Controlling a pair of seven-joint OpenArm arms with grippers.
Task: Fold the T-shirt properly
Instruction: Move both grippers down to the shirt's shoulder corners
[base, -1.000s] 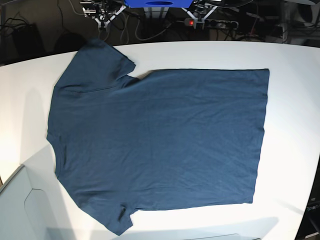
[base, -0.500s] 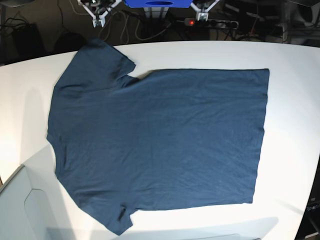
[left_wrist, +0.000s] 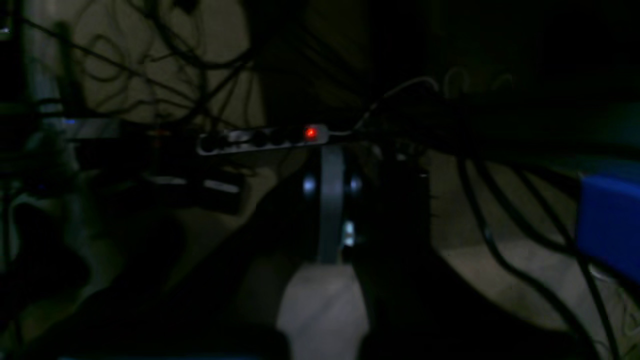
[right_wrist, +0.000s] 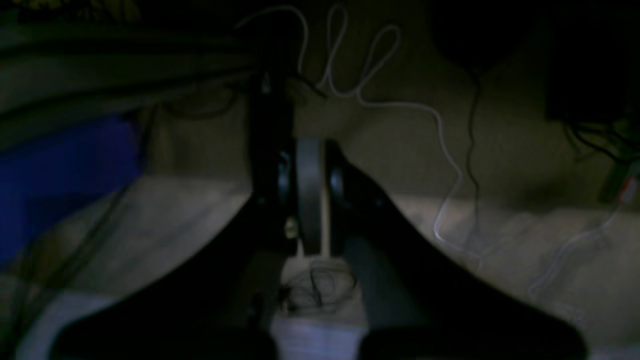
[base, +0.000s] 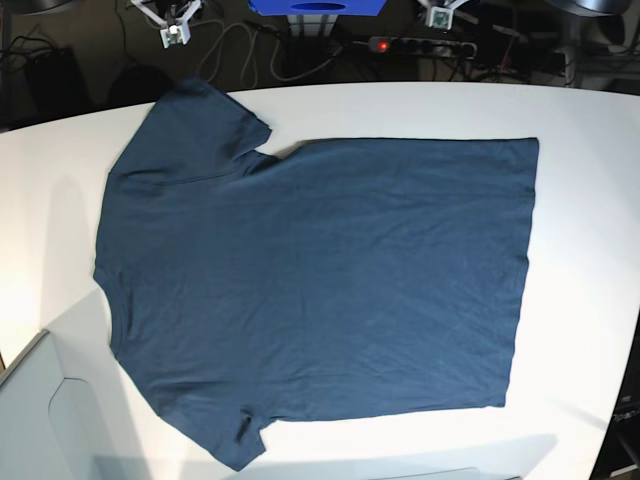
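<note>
The dark navy T-shirt (base: 320, 290) lies flat on the white table (base: 580, 120), collar to the left, hem to the right, one sleeve at the top left and the other at the bottom left. Both grippers are behind the table's far edge, well apart from the cloth. Only the tip of my right gripper (base: 172, 30) shows at the top left, and the tip of my left gripper (base: 440, 14) at the top right. In the dark wrist views, my left gripper (left_wrist: 331, 165) and my right gripper (right_wrist: 310, 160) stand shut with nothing between their fingers.
A power strip (base: 415, 45) with a red light and loose cables lies on the dark floor behind the table, also seen as the power strip (left_wrist: 262, 137). A blue box (base: 315, 6) stands at the top middle. A pale bin (base: 40, 420) sits at the lower left corner.
Both gripper tips have drawn further back and apart at the top of the base view, the right one leftward, the left one rightward. The T-shirt has not moved.
</note>
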